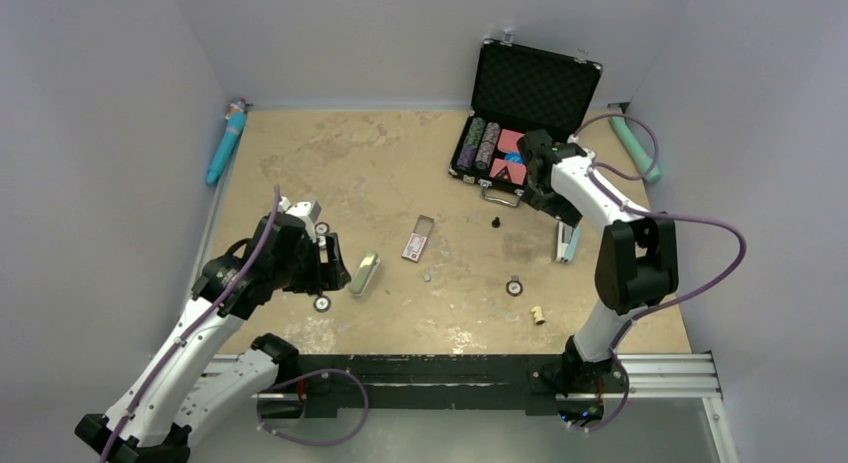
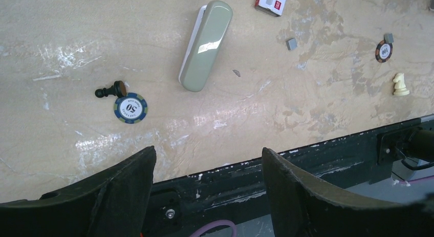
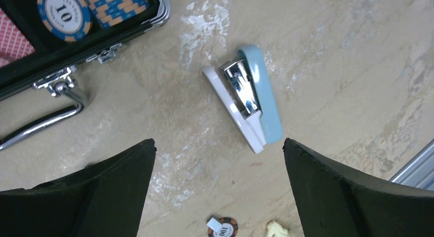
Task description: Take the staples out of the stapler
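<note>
Now, staples [image 2: 291, 43]: we are seeing a tiny grey strip lying loose on the table [image 2: 317, 109], between the green stapler [image 2: 205, 45] and the 100 chip [image 2: 383, 51], near the red-and-white box [image 2: 272, 0].
Left gripper [image 2: 210, 188]: we are seeing it spread wide and holding nothing, hanging over the table beside the green stapler.
Right gripper [image 3: 220, 193]: we are seeing it gaping wide and empty too, with the blue stapler [image 3: 251, 101] showing between its fingers.
Blue stapler: it is lying on its side with its metal magazine showing, apart from the case [image 3: 77, 47].
Around the green stapler: we are noting a black pawn [image 2: 110, 90] just beside a 50 chip [image 2: 131, 107], and a white knight [image 2: 400, 85] near the 100 chip.
In the way: the right arm is covering part of the case's front in the top view.
Views: the left wrist view is showing the strip plainly, while the top view is giving only a speck. The right wrist view alone is showing the magazine and the 10 chips [image 3: 64, 12] in the case.
Unclear: we are seeing a second grey bit beside the 100 chip and cannot tell what it is.
</note>
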